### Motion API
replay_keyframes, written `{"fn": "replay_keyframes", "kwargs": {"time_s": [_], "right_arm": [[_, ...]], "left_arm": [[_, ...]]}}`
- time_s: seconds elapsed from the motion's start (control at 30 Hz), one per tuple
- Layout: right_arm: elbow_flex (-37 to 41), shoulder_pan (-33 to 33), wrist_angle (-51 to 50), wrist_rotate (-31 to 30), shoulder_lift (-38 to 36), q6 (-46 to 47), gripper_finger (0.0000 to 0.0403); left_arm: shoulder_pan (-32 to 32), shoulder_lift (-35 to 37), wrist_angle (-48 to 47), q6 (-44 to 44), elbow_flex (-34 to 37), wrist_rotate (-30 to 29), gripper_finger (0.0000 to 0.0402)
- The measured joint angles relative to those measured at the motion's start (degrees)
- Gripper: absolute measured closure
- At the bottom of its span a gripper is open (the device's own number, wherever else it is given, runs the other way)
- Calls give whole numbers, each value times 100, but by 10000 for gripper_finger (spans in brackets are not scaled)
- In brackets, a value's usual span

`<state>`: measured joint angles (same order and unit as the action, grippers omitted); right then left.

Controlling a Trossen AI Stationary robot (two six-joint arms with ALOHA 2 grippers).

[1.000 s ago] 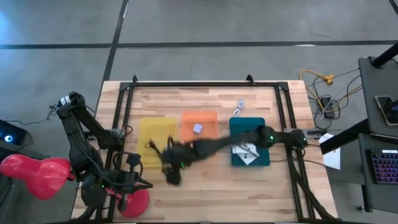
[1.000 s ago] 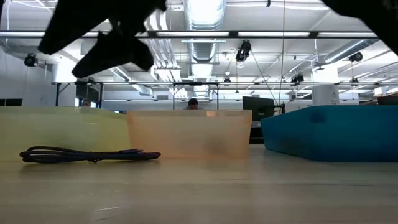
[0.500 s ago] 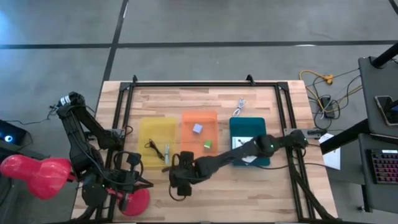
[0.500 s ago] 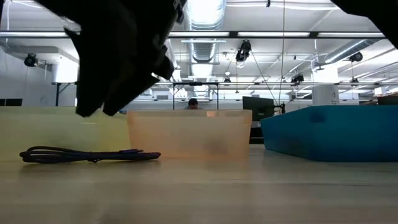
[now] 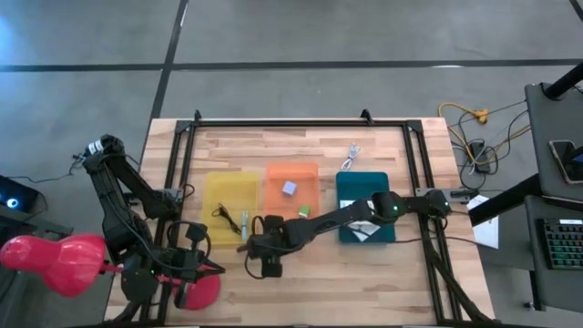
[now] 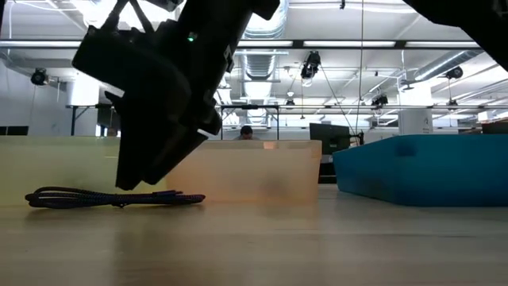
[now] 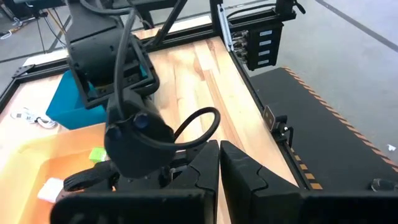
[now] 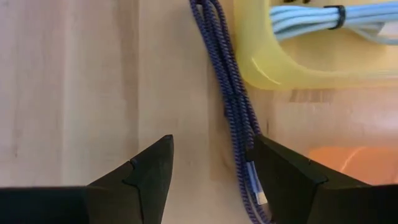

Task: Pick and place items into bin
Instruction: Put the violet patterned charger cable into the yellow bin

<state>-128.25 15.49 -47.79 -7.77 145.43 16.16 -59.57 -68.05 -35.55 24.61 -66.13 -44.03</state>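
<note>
A dark blue braided cable (image 8: 231, 106) lies flat on the table against the near wall of the yellow bin (image 8: 292, 68); it also shows in the low view (image 6: 115, 197). My right gripper (image 8: 211, 149) is open and hovers just above the cable, its fingers on either side, the cable nearer one finger. From above, the gripper (image 5: 264, 258) covers the cable. A pale blue cable (image 8: 323, 22) lies in the yellow bin. The green cube (image 5: 305, 211) and lavender cube (image 5: 289, 189) sit in the orange bin. My left gripper (image 7: 219, 171) is shut and waits at the near left corner.
Three bins stand in a row: yellow (image 5: 228, 196), orange (image 5: 291, 175) and teal (image 5: 364, 187), the teal one holding white cards (image 5: 364, 228). A white cable (image 5: 351, 157) lies on the table beyond the teal bin. Bare wood stretches near the front edge. A pink object (image 5: 55, 260) sits off the table's left.
My right gripper came down low in front of the yellow bin, ending just over the braided cable. The cable has not moved.
</note>
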Motion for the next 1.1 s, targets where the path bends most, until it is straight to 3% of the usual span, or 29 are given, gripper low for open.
{"fn": "replay_keyframes", "kwargs": {"time_s": [0.23, 0.57, 0.77, 0.93, 1.1], "right_arm": [[188, -49, 444, 11, -17, -98, 196], [90, -63, 305, -20, -28, -75, 207], [-452, 7, -659, -1199, -105, -56, 221], [-664, -7, -1161, -1759, -277, 299, 227], [-673, 15, -1210, -1924, -580, 388, 227]], "left_arm": [[0, 0, 6, -1, 0, 0, 402], [33, 0, 22, 1, 0, 1, 402], [191, 4, 69, 47, 0, 228, 402], [384, 4, 97, -25, 0, 593, 402], [495, 4, 325, -310, -2, 733, 402]]}}
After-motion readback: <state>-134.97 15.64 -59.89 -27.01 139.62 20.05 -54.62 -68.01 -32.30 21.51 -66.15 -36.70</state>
